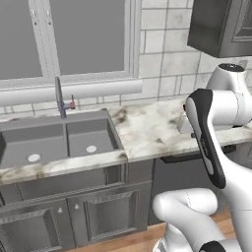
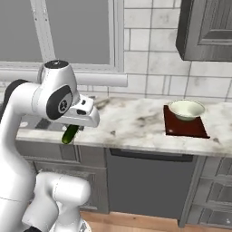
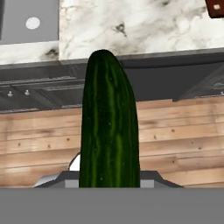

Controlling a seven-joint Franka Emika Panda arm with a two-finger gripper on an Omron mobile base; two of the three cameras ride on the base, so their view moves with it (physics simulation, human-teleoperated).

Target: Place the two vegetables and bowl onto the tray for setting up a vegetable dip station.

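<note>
Right base view: marble counter (image 2: pixel 136 120) runs wall to wall, sink (image 1: pixel 54 140) at its far end from the tray (image 2: pixel 185 127). Tray sits on the counter under the upper cabinet (image 2: pixel 208 29), bowl (image 2: pixel 186 109) already on it, so that part looks done. Gripper (image 2: pixel 76 129) is off the counter's front edge, well apart from the tray, clamped on the green vegetable (image 2: pixel 70 134); hand view has it (image 3: pixel 109 127) sticking out between the fingers over the wood floor (image 3: pixel 175 131). Left, by my read: carry it across to the tray's bare front part, beside the bowl. Carrot: can't spot it, status unknown. Counter between gripper and tray looks bare; main risk is clipping the bowl rim on set-down.
</note>
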